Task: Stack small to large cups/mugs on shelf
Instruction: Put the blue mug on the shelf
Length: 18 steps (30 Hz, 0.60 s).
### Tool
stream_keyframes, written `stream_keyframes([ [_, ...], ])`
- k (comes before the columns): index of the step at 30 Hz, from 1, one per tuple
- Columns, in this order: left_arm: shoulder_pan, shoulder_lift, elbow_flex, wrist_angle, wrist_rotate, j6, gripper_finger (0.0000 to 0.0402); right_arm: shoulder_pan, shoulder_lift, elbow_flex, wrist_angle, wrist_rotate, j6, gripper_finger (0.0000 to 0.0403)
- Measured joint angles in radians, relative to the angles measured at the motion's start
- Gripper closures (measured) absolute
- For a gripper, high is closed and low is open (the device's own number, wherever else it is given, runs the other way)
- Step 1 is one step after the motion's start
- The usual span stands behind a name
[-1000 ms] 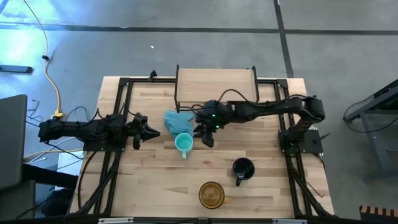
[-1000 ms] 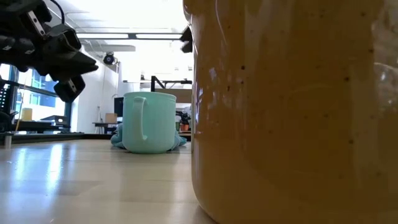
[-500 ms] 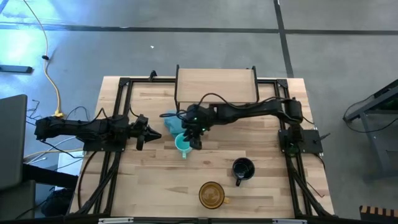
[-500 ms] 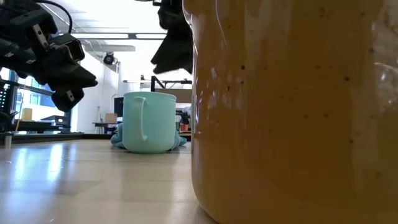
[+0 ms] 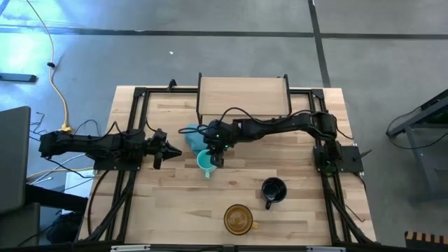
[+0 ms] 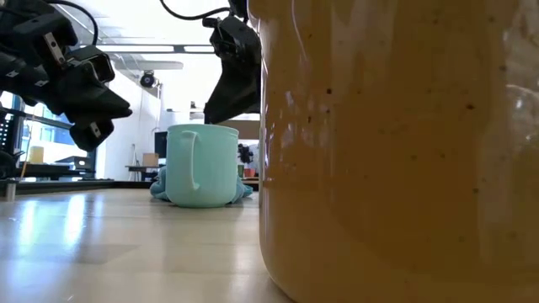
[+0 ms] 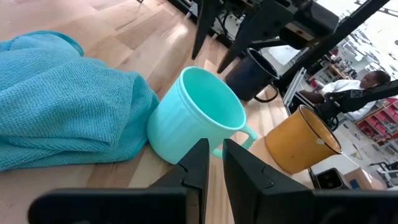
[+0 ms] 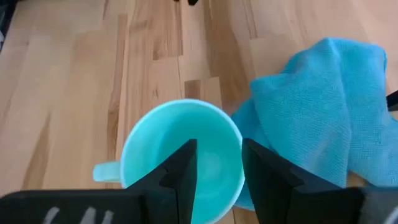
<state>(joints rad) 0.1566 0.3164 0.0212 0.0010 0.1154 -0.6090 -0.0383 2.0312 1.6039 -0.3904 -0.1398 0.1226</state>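
- The small turquoise handled mug stands upright on the large light-wood tabletop, a little left of the table's middle, its handle pointing toward the front edge in the high view.
- The right gripper hangs just over the near-right part of this mug's rim; in the right wrist view its two dark fingers stand a narrow gap apart above the mug's open mouth, holding nothing.
- In the low view the right gripper sits just above the mug's rim; whether it touches cannot be told.
- A crumpled blue-teal cloth lies touching the turquoise mug on its far side, between the mug and the shelf.
- The small rectangular light-wood shelf with thin black legs stands at the table's far edge, with nothing on its top.
- The left gripper hovers left of the turquoise mug, pointing at it; in the left wrist view its fingers are nearly together with only a slim gap, holding nothing.
- The mid-sized black mug stands upright, right of centre, well apart from the turquoise one.
- The larger amber-brown mug stands near the front edge and fills most of the low view.
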Motion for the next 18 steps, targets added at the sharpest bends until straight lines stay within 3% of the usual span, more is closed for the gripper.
stream_keyframes([
  [18,0.000,0.000,0.000,0.000,-0.001,0.010,0.0364,-0.001,0.042,0.000,0.006,0.016,-0.018,0.0284],
])
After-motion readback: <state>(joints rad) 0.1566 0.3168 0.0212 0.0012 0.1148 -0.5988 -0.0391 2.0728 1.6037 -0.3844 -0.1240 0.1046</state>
